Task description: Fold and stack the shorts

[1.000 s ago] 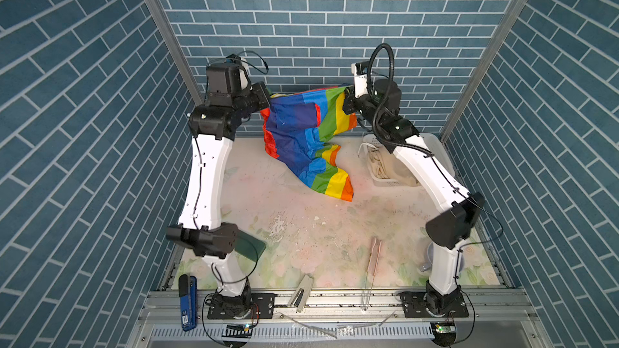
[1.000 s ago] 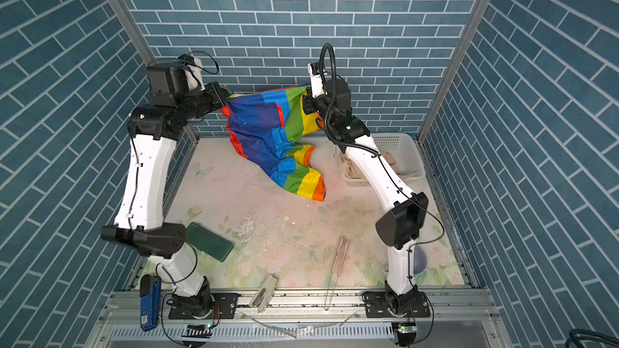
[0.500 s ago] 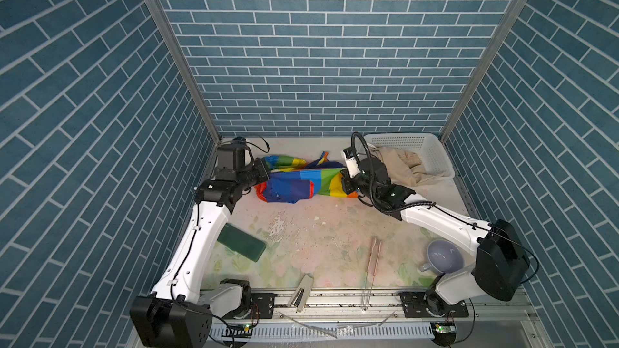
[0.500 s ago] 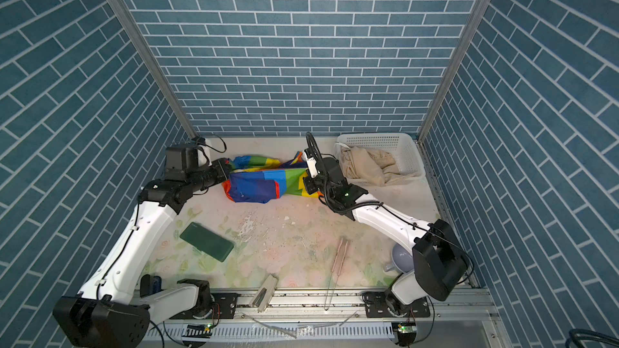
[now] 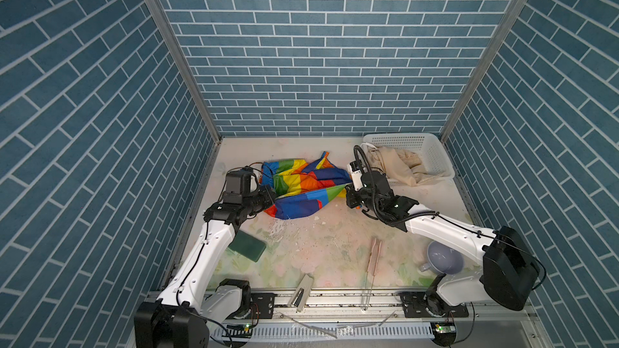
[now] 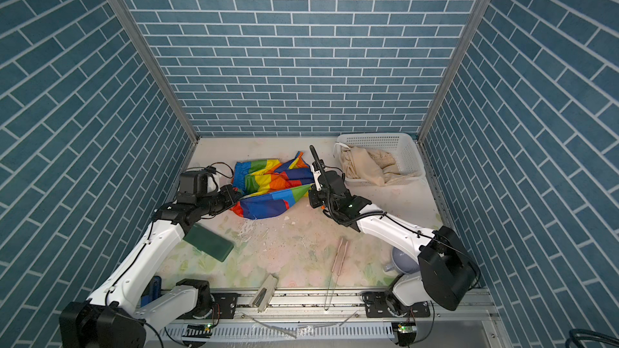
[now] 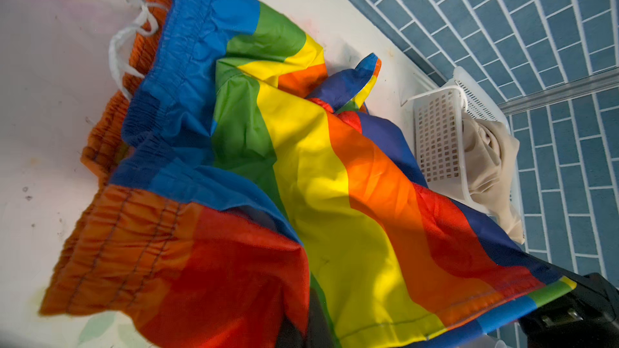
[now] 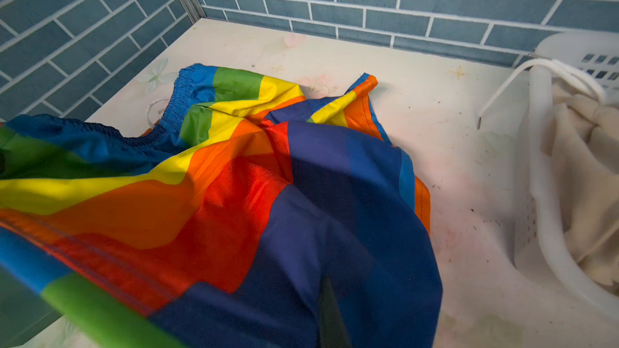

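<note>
Your rainbow shorts [image 5: 301,189] lie crumpled and unfolded on the table [image 5: 335,239], just beside the basket [image 5: 438,159] on the side facing the left arm. The beige shorts [image 5: 395,165] sit inside the basket, with one part drooping over its front rim. Both grippers are clamped on the rainbow pair. The left gripper [image 5: 272,195] pinches the edge farthest from the basket, and the right gripper [image 5: 348,190] pinches a green corner nearest it. The hem [image 7: 469,306] runs fairly taut between them. Expect this cloth to be very light, thin and slick: it will likely billow, slide over itself and slip out of a shallow pinch. Take it where the fabric is doubled, at the stitched hem corners or the gathered waistband [image 7: 181,61], and keep some tension while you lay it flat. The beige pair looks softer and thicker, so it should hold a crease better. Grip it by the waistband, and watch that its white drawstring [image 5: 368,144], hanging over the basket's rim, does not snag.
</note>
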